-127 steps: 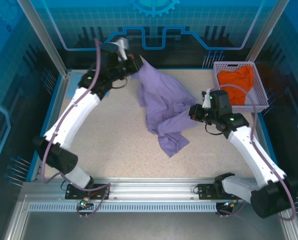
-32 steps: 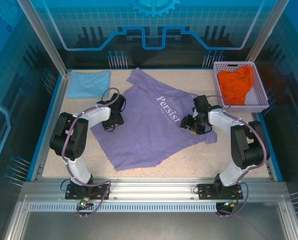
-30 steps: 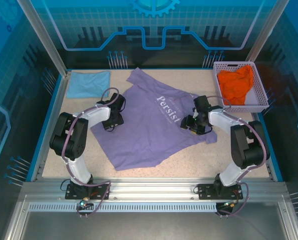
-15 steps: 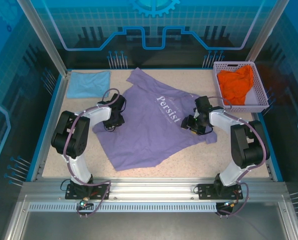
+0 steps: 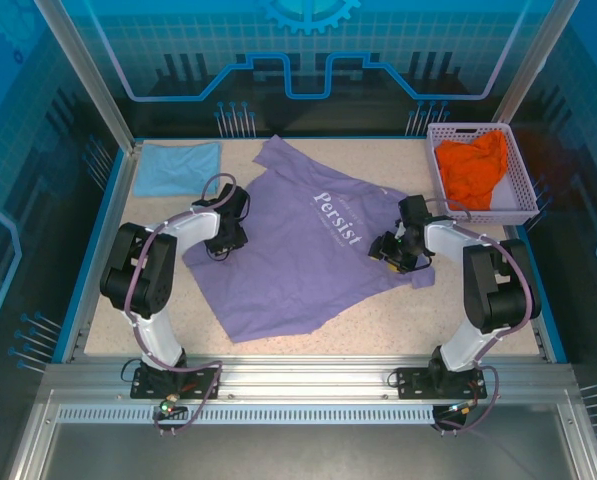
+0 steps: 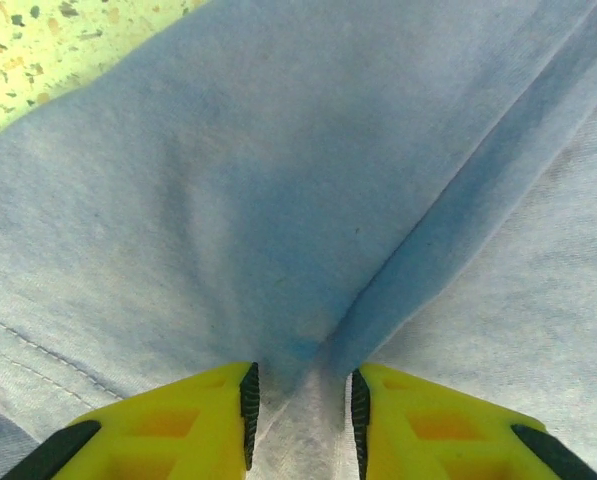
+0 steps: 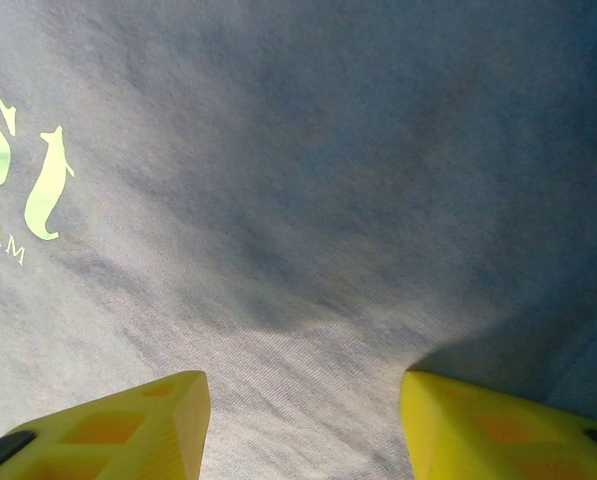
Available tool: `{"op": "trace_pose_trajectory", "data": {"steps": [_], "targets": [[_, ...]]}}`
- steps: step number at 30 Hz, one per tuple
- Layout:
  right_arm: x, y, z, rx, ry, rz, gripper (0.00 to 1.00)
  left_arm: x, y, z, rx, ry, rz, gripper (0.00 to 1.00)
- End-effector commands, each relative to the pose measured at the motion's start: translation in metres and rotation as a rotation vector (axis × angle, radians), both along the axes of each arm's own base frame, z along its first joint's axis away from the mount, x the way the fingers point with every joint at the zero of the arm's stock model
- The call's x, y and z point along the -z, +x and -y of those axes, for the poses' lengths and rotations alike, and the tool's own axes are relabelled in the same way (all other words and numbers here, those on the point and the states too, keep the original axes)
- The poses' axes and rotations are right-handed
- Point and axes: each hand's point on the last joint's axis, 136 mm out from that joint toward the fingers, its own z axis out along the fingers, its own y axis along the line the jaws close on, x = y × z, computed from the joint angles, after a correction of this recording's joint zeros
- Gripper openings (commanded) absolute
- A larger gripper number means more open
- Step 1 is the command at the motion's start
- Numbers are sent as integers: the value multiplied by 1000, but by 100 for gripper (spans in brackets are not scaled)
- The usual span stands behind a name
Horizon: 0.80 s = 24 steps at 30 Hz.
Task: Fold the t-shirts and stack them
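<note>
The lavender-purple t-shirt (image 5: 298, 250) lies spread flat mid-table, its white "Persist" lettering (image 5: 336, 217) facing up. My left gripper (image 5: 224, 243) is down on its left edge, by the bottom hem. In the left wrist view the yellow fingers (image 6: 178, 420) stand close together around a raised fold of that cloth (image 6: 298, 350), but the left gripper (image 6: 300, 385) is not pinching it yet. My right gripper (image 5: 390, 250) rests on the shirt's right side. In the right wrist view this right gripper (image 7: 303, 385) is wide open over flat cloth (image 7: 308, 200). A folded light blue t-shirt (image 5: 178, 166) lies at the back left. An orange t-shirt (image 5: 472, 170) sits in the basket.
The pale lattice basket (image 5: 520, 190) stands at the back right corner. The speckled table (image 5: 308, 340) shows in front of the purple shirt. A blue rim and a clear panel wall (image 5: 308, 60) bound the workspace.
The purple shirt, bunched and lifted earlier, now lies flat. The left jaws are now part open around a fold by the hem. In the last second the right gripper slid slightly right.
</note>
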Motion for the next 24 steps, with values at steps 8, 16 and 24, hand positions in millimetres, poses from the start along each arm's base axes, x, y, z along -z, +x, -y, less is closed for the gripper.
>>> {"op": "trace_pose_trajectory", "data": {"steps": [8,16,24], "targets": [[7,-5,0,11,20,-31,54,-7,2,9,50,16,-29,36],[7,-6,-1,9,22,-31,53,-1,4,10,61,40,-59,29],[6,-5,2,26,22,-29,53,-2,4,6,58,62,-60,4]]}}
